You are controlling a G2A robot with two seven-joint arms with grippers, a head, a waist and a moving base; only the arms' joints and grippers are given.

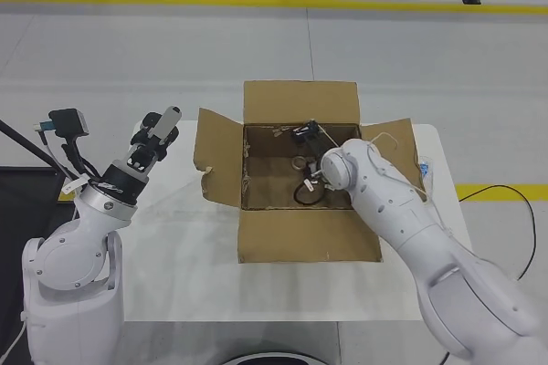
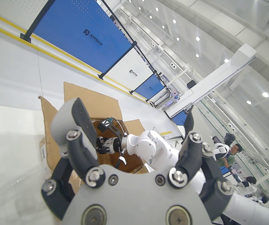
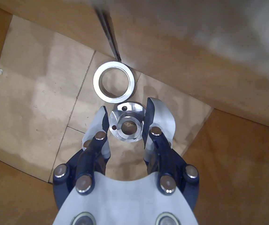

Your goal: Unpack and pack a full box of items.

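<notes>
Right gripper (image 3: 126, 118) deep in the cardboard box (image 1: 301, 239), jaws partly open astride a metal flange (image 3: 127, 124) on its floor, beside a metal ring (image 3: 113, 84); left gripper (image 1: 162, 125) wide open, empty, beside the box.

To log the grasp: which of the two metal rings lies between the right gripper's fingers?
The ring with small holes; the plain ring lies outside the right gripper.

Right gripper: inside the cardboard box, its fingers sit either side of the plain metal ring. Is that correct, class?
No. In the right wrist view the right gripper straddles the holed flange; the plain metal ring lies beside it.
</notes>
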